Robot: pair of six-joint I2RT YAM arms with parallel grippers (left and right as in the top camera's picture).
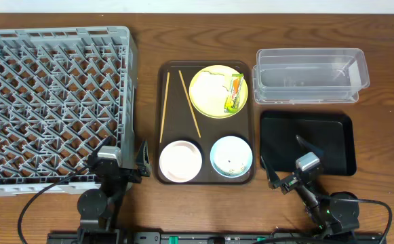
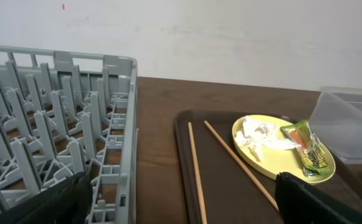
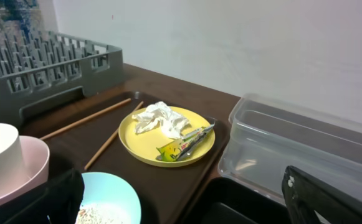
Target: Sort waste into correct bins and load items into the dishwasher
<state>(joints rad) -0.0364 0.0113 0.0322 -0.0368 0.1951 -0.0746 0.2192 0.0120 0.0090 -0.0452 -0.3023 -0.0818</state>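
On the yellow plate [image 1: 207, 95], at 12 o'clock on the tray [image 1: 213, 129], wrapper [image 1: 234, 93] and tissue [image 2: 258, 134] are grouped, likely for binning first. Spread and empty are held the left gripper [image 2: 181, 202] and right gripper [image 3: 187, 199].

Dk brown tray [image 1: 210, 127] on wood table [image 1: 386, 135]; white wall [image 2: 230, 37].

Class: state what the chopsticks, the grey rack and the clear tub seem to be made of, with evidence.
Chopsticks: likely wood or bamboo, matte tan, thin sticks.
Grey rack: moulded plastic by its look, dull uniform grey lattice.
Clear tub: probably plastic, glossy, see-through walls.
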